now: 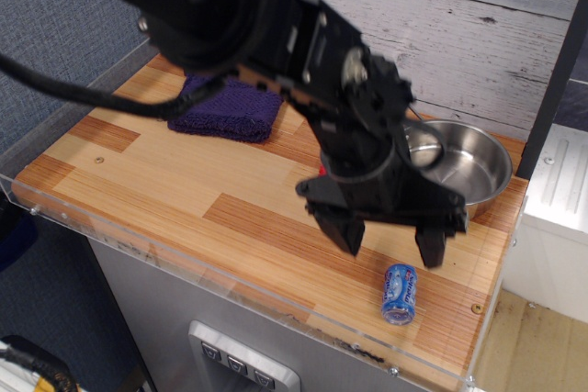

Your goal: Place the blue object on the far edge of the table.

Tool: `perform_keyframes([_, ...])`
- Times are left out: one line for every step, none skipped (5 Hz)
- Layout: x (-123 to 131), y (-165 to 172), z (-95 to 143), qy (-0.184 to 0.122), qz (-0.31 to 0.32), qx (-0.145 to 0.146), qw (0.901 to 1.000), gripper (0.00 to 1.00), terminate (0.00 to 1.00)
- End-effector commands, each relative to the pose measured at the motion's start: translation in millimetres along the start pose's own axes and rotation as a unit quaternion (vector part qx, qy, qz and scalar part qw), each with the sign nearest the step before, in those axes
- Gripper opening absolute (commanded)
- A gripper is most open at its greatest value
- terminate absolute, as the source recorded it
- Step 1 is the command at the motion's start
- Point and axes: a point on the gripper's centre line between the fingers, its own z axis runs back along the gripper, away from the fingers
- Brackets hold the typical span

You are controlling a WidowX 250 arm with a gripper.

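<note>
Tool (pixel 390 241) spread open, hovering just above blue can (pixel 400 293). Can lying on desk (pixel 165 181) near right front corner.

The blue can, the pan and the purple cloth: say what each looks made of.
The blue can looks like thin metal with a glossy printed wrap, silvery at its ends. The pan looks like stainless steel, brushed and reflective inside. The purple cloth looks like knitted yarn, matte with ribbed rows; the fibre cannot be told. The open gripper hangs above the can.
</note>
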Motion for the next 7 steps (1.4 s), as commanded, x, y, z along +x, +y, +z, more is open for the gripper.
perform_keyframes([-16.4,1.4,-13.7,0.019,-0.031,0.009,0.9993,1.00,0.00])
perform_keyframes([-17.7,0.8,-18.9,0.022,-0.035,0.011,0.9991,1.00,0.00])
perform_keyframes([-16.3,-4.3,-26.1,0.023,-0.048,0.018,0.9984,0.00,0.00])
perform_keyframes([-16.9,-3.6,-23.7,0.011,-0.045,0.027,0.9985,0.00,0.00])
perform_keyframes([-15.4,-3.0,-20.8,0.007,-0.048,0.028,0.9985,0.00,0.00])
perform_keyframes([-4.4,-6.7,-11.5,-0.002,-0.062,0.020,0.9979,0.00,0.00])
perform_keyframes([17.2,-11.3,17.6,-0.030,-0.077,0.008,0.9966,0.00,0.00])
